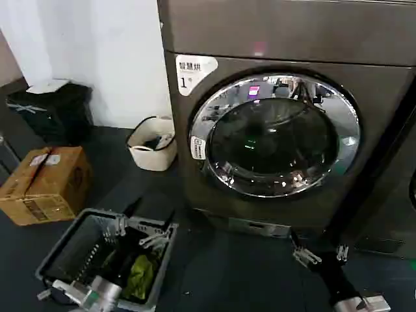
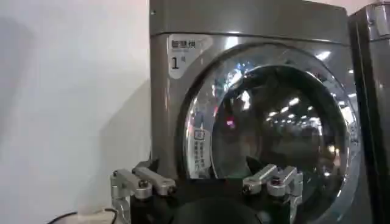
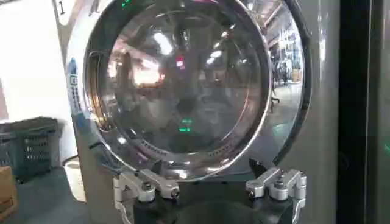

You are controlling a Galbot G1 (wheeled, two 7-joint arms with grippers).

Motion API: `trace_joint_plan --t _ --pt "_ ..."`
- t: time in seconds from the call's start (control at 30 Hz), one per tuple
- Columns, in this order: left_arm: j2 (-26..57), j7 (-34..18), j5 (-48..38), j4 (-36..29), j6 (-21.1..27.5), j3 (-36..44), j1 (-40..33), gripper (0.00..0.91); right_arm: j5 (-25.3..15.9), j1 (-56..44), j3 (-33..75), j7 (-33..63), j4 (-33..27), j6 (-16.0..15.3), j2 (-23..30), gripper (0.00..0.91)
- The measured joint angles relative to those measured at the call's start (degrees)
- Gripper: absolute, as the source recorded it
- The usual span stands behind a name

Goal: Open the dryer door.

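Approach step: my right gripper hangs spread and empty at 6 o'clock below the shut chrome-ringed round glass dryer door on the bronze-grey metal dryer, left gripper likewise spread, idle; next I judge reaching its rim.

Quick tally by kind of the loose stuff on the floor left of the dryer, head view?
Cardboard box: 1
Grey crate: 1
Cream basket: 1
Dark basket: 1
Total: 4
All sit left of the dryer, whose dryer door is shut.
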Motion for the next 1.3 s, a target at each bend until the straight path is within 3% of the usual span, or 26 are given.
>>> trace_joint_plan --t 0.47,0.9,1.3 --pt "-0.25 1.60 0.42 -1.86 4.78 0.26 -0.27 0.907 2.91 7.77 -3.20 -4.74 -1.61 -4.61 -6.39 0.907" --pt "-1.33 1.25 1.13 -2.93 4.57 0.39 0.68 0.907 7.31 19.54 -11.03 -3.26 -5.56 -7.14 -13.19 0.907" --pt "-2.06 4.17 0.58 -3.46 3.96 -0.61 1.57 0.907 7.25 30.27 -20.52 -3.95 -11.81 -6.45 -15.77 0.907"
